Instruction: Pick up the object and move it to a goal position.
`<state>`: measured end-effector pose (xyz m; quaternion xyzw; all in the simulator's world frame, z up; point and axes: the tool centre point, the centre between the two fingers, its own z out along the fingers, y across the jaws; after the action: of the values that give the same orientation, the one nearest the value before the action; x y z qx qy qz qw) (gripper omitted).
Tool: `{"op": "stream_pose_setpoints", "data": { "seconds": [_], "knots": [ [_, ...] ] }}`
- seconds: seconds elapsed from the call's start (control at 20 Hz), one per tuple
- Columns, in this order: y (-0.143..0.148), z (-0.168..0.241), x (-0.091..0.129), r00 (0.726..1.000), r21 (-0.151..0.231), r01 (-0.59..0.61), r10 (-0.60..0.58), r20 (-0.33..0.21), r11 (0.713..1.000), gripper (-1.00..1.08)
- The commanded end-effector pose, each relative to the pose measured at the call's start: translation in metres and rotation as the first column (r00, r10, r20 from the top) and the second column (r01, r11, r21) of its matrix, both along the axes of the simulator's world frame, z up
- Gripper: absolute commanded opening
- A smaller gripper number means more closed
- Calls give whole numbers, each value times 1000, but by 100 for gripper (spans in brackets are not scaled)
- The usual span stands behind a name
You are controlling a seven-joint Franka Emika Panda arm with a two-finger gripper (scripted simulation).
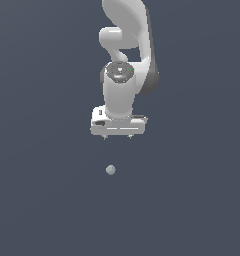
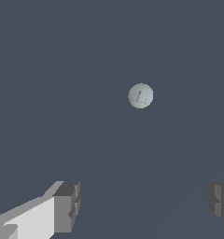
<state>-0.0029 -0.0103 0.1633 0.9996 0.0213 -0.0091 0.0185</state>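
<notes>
White gripper (image 1: 117, 136) hangs over plain grey table (image 1: 37, 200), pointing down. Jaws spread wide, nothing between them. Small pale grey-green ball (image 1: 110, 170) lies on table clear of gripper, nearer the viewer in exterior view. Wrist view: ball (image 2: 141, 95) beyond two grey fingertips (image 2: 67, 207), untouched.

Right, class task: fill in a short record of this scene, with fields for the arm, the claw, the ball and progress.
arm: white, one arm, reaching down in the exterior view
claw: open, empty, fingers spread wide
ball: small, pale grey-green, lying apart from the claw, not between the fingers
contact: none
progress: ball not yet picked up
</notes>
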Motion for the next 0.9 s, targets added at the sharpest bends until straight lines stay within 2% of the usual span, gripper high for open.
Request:
{"op": "stream_pose_setpoints", "data": {
  "seconds": [0.0,0.85],
  "knots": [
    [-2,-5,6,1000,2,2,-2,1,1000,100],
    [-26,-75,74,999,30,34,-34,14,999,100]
  ]
}}
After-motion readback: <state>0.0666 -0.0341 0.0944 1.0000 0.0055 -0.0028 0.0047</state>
